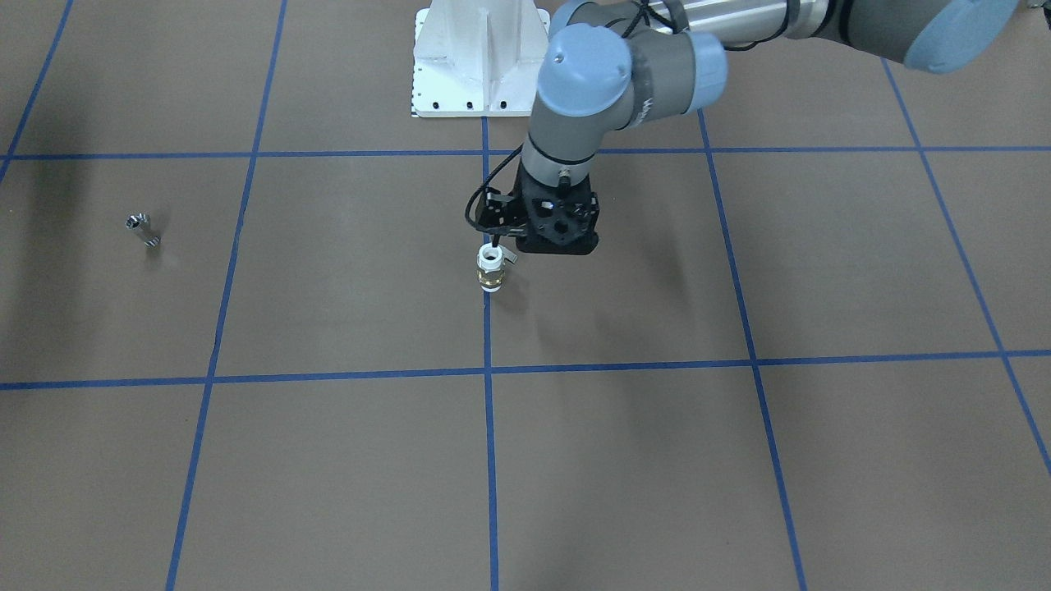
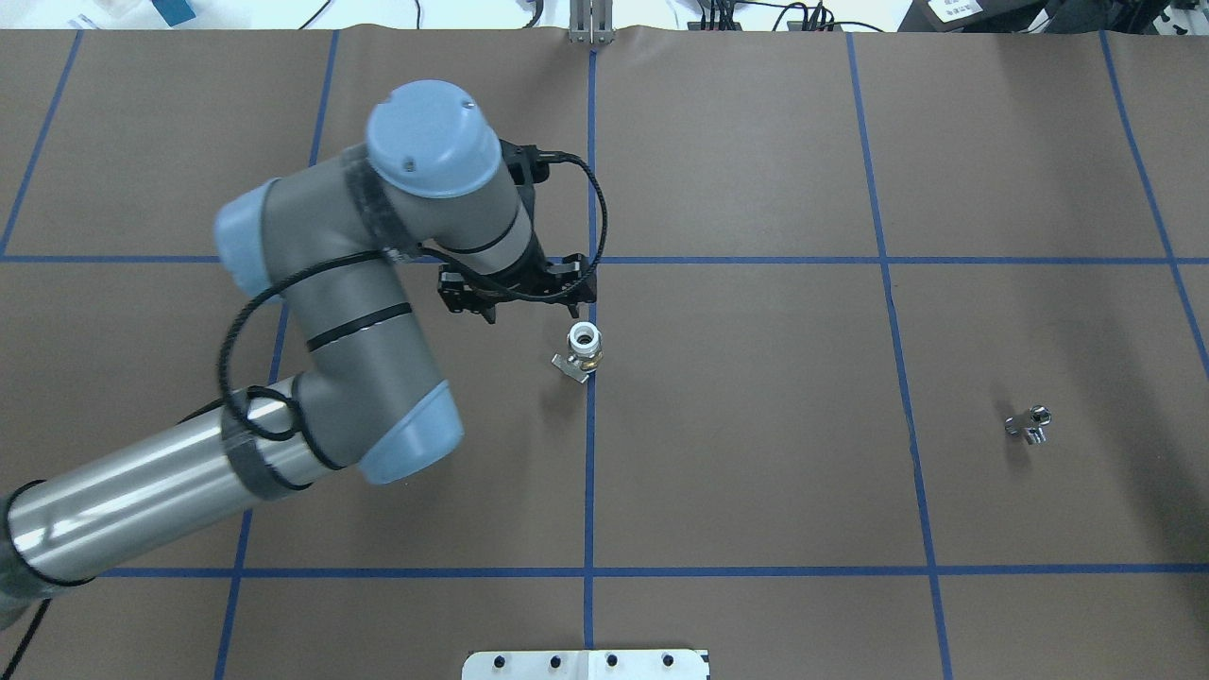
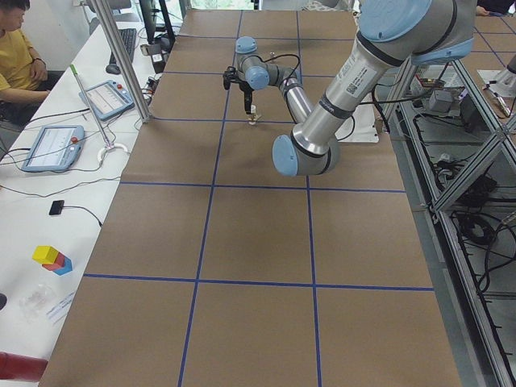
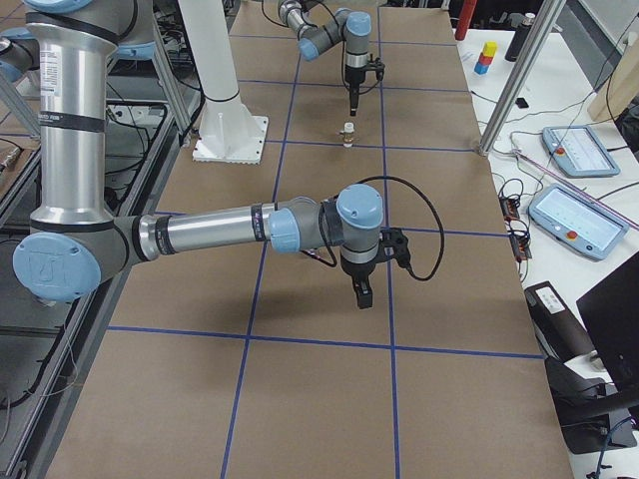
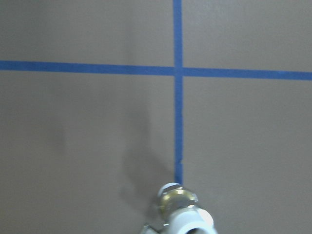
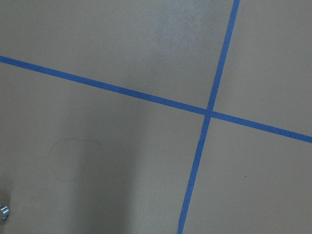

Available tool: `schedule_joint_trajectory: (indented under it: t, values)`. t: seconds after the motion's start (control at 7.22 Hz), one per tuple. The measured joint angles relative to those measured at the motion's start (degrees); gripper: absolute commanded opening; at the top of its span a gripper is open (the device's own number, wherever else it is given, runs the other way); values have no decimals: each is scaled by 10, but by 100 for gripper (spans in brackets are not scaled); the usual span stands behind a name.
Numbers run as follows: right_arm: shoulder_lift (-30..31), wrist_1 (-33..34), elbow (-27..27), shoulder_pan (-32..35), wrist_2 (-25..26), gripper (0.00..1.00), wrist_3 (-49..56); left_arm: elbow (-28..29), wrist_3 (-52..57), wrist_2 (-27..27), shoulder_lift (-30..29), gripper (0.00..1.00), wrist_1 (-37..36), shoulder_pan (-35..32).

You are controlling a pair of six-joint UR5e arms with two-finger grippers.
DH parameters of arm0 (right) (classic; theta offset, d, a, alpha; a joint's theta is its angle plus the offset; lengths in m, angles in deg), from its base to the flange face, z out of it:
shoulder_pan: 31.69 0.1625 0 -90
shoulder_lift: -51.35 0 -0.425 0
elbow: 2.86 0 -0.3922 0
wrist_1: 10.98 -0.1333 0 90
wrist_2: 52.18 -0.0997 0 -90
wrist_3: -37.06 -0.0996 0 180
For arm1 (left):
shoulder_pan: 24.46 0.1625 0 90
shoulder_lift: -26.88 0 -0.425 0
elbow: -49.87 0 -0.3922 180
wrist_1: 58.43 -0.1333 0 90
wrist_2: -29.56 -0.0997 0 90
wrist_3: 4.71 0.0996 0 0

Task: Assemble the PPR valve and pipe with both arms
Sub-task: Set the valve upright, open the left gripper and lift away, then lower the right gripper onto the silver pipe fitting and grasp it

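Note:
The PPR valve [image 1: 490, 271] stands upright on the brown table at a blue tape line, white open end up, brass band below, grey tab to the side; it also shows in the overhead view [image 2: 583, 345] and the left wrist view [image 5: 183, 209]. My left gripper [image 1: 558, 243] hangs just beside and behind it, apart from it and holding nothing [image 2: 510, 297]; its jaws are open below its black body. The pipe [image 2: 1030, 423], a small silver stub, lies far off on the robot's right [image 1: 141, 228]. My right gripper [image 4: 359, 291] shows only in the right side view, pointing down above the table; I cannot tell its state.
The white robot base plate [image 1: 480, 57] sits at the table's robot side. Blue tape lines grid the brown table [image 2: 756, 472]. Side benches hold tablets [image 3: 50, 149] and coloured blocks [image 3: 52, 260]. A person [image 3: 16, 48] sits there, by a metal post [image 3: 121, 64].

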State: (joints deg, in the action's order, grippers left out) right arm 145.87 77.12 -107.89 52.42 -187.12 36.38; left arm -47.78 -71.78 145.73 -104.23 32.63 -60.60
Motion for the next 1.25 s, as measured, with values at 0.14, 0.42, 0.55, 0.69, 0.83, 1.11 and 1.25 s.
schedule_joint_trajectory:
  t: [0.14, 0.42, 0.55, 0.69, 0.83, 1.11, 1.25]
  values:
    - [-2, -3, -15, -19, -7, 100, -48, -66, 32, 2, 57, 99, -12, -15]
    - [-4, -40, -43, -76, -7, 100, -171, -148, 122, 1, 131, 99, -59, -37]
    - [-4, -79, -47, -109, -4, 100, -240, -167, 158, 1, 155, 99, -69, -46]
    - [-3, -114, -49, -144, 6, 100, -299, -181, 196, 1, 177, 99, -73, -54]
    - [1, -138, -50, -178, 26, 100, -336, -191, 223, 2, 192, 99, -74, -60]
    - [20, -156, -49, -233, 71, 100, -362, -196, 236, 3, 202, 99, -75, -64]
    - [28, -169, -49, -252, 82, 99, -380, -197, 236, 4, 202, 99, -75, -64]
